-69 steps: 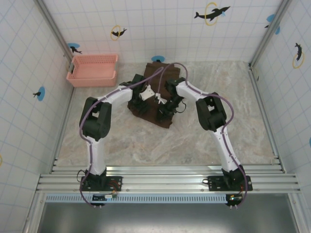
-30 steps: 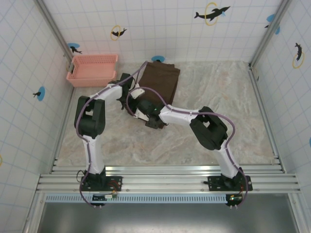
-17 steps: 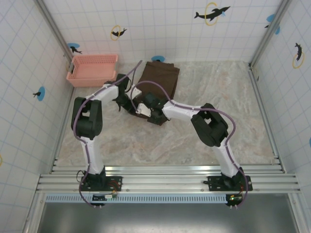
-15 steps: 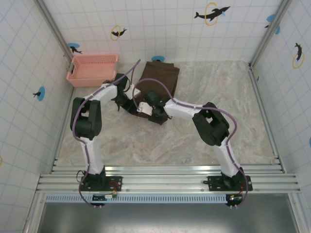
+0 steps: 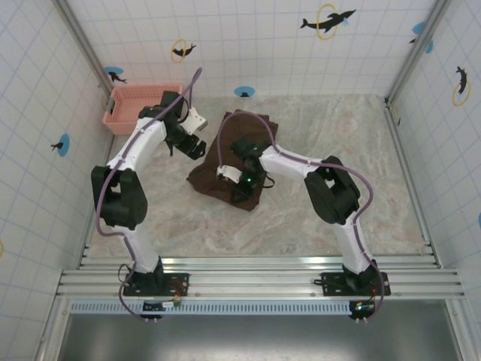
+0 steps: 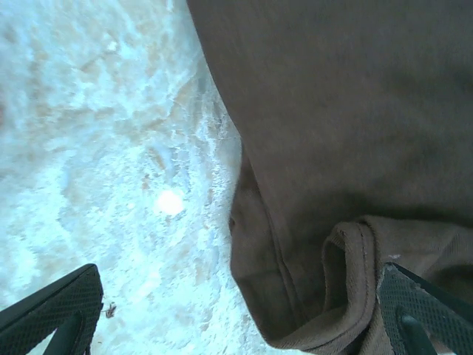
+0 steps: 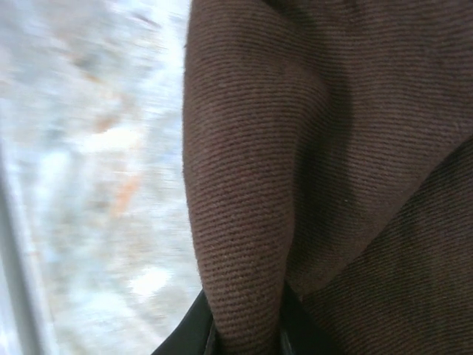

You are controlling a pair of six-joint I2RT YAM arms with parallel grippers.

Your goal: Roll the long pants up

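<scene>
Now left gripper (image 5: 195,147) has withdrawn wide open; right gripper (image 5: 242,188) pinches the long pants (image 5: 239,132).

The left gripper (image 6: 236,314) stands wide open: one black finger (image 6: 55,303) hangs over the marbled table (image 6: 96,148), the other over the brown pants (image 6: 347,111) on the right, whose curled hem (image 6: 347,251) lies between them.

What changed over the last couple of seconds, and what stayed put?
The left gripper drew back from the long pants toward the pink basket, jaws open. The right gripper closed on a fold at the pants' near end. The basket stayed where it was.
</scene>
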